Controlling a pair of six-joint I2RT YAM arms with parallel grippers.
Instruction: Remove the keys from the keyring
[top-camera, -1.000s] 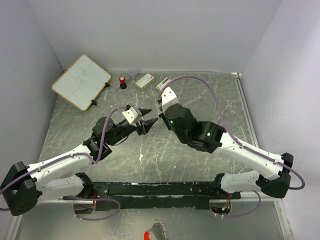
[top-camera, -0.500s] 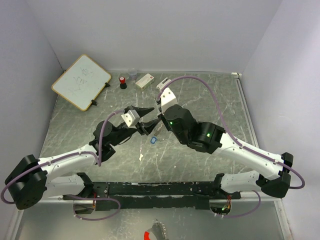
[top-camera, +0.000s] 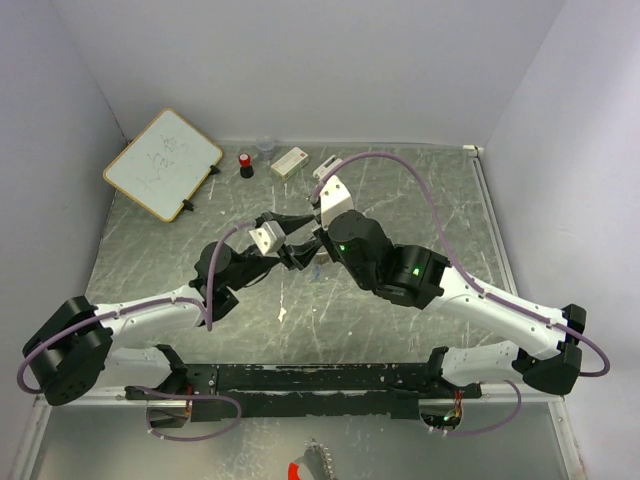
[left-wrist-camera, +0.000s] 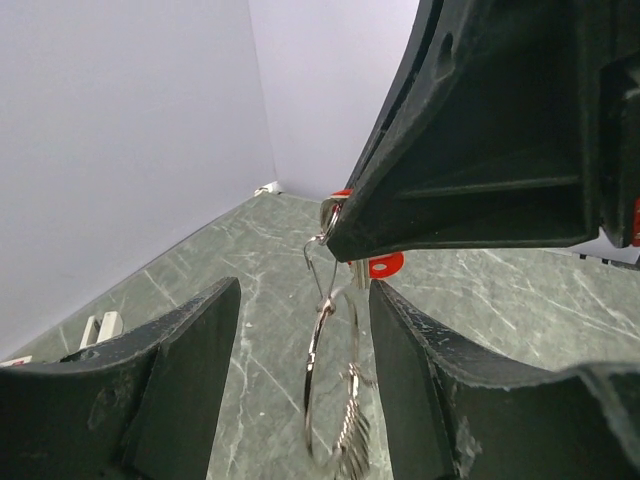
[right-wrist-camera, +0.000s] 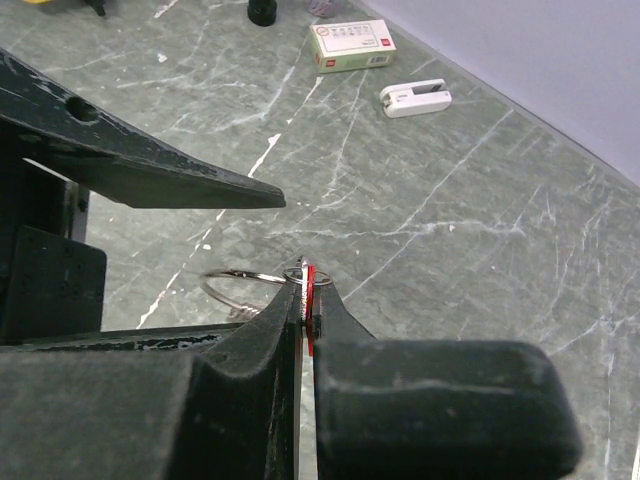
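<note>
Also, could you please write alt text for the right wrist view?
The right arm's jaws are shut on a red key, with a thin silvery ring sticking out to its left above a grey marbled table. One black jaw of the left arm juts in from the upper left.

**Red key pinched, keyring hanging from it**
You see the red key (right-wrist-camera: 309, 292) clamped edge-on between the right gripper's (right-wrist-camera: 305, 312) fingertips, with only a sliver of its red head showing. The keyring (left-wrist-camera: 322, 385), a thin silvery wire ring, hangs from it upright, with small metal loops bunched at its low end. The blue key (top-camera: 314, 271) seems to be the faint bluish speck dangling from the keyring, too small to be sure.
</note>
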